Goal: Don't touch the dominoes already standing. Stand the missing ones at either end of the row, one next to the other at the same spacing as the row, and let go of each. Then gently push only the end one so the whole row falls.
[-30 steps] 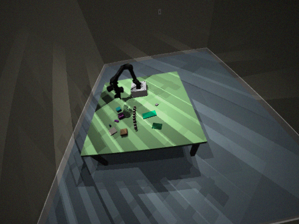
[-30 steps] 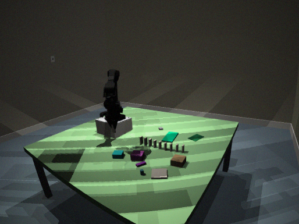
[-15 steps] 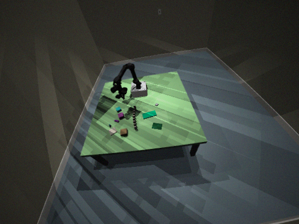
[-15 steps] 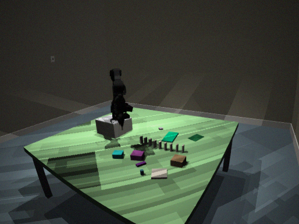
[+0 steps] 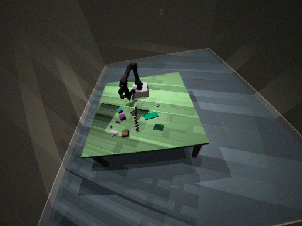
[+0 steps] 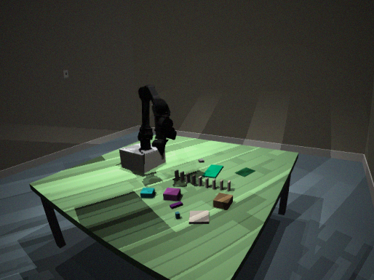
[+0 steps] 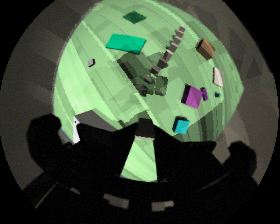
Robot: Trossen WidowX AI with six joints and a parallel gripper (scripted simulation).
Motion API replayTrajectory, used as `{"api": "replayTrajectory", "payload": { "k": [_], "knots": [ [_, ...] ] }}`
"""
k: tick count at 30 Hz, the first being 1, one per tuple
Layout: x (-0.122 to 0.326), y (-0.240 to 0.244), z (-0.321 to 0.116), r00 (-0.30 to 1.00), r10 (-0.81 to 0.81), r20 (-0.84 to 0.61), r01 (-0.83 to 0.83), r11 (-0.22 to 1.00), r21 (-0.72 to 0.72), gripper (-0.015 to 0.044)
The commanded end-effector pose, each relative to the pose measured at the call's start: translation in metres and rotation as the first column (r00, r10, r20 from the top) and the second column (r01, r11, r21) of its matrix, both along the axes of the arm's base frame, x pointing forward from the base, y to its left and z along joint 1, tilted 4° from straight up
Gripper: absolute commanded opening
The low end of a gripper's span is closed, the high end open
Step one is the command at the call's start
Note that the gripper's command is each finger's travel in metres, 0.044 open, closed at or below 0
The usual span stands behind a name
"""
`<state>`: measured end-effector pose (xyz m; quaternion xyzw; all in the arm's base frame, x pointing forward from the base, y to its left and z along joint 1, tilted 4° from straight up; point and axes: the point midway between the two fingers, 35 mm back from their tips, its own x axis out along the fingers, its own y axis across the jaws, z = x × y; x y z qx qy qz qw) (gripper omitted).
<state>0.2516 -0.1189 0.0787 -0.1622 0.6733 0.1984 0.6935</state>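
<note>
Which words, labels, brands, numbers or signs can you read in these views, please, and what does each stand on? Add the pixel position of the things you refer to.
None can be read: the purple block point(image 5: 122, 117) point(image 6: 172, 194) point(image 7: 192, 97) and brown block point(image 5: 125, 133) point(image 6: 223, 201) point(image 7: 205, 49) show no lettering.
Any marking on the dark arm is too small and dim to read.

From here I see the standing dominoes point(image 5: 136, 119) point(image 6: 200, 181) point(image 7: 169, 51), dark and pale-faced, rowed beside the green slab point(image 5: 151, 115) point(image 6: 213, 171) point(image 7: 126, 43). I have another domino point(image 7: 145, 128) gripped, well apart from that slab.

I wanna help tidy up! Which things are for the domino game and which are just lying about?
For the job:
- standing dominoes
- domino in the claw

Just lying about:
- teal block
- magenta block
- purple bar
- tiny dark-teal piece
- pale slab
- brown block
- bright green slab
- dark green square
- small grey piece, probably
</note>
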Motion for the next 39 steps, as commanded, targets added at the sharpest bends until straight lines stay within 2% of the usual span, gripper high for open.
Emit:
{"api": "replayTrajectory", "payload": {
  "k": [1, 18, 36, 39],
  "knots": [
    [0.003, 0.056, 0.005, 0.856, -0.517, -0.027, 0.517, 0.856, 0.012, 0.0107],
    [0.003, 0.056, 0.004, 0.856, -0.517, -0.027, 0.517, 0.856, 0.012, 0.0107],
    [0.007, 0.064, -0.116, 0.856, -0.517, -0.028, 0.517, 0.856, 0.013, 0.0107],
    [0.005, 0.065, -0.125, 0.856, -0.517, -0.028, 0.517, 0.856, 0.013, 0.0107]
  ]
}}
